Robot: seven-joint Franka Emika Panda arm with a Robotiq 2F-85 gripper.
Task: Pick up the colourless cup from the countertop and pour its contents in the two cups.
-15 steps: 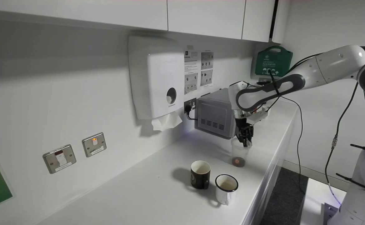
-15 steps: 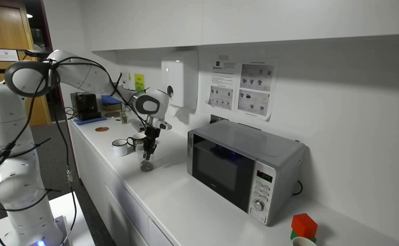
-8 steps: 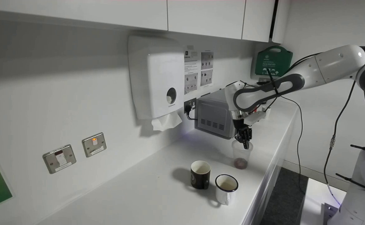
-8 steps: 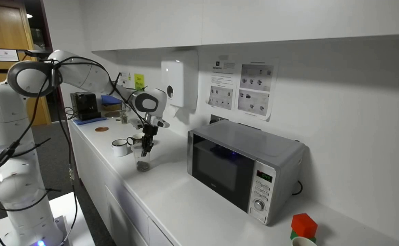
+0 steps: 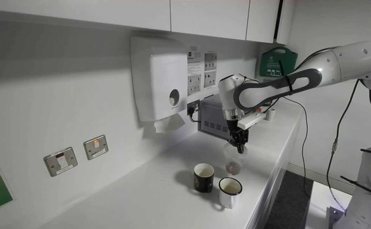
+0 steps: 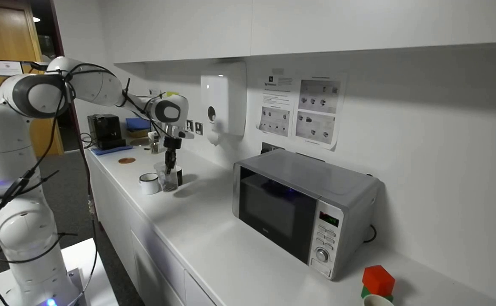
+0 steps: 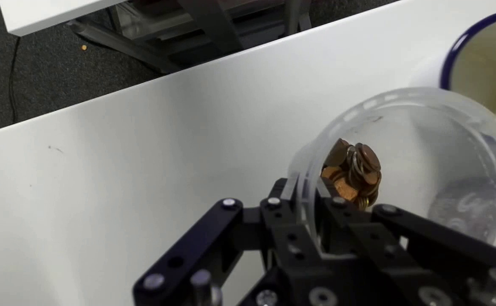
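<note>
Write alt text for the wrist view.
Black fingers pinch the wall of a clear cup with coins heaped inside, over a white countertop. A blue-rimmed white mug, cut off by the frame, shows at upper right.

A workplace kitchenette, judging by the boxy metallic-grey microwave (image 6: 303,204), tall white plastic paper-towel dispenser (image 5: 159,79) and handled green plastic first-aid case (image 5: 272,62) (so labelled).

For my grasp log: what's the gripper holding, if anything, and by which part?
The clear plastic cup, by its rim: one finger inside, one outside.
</note>
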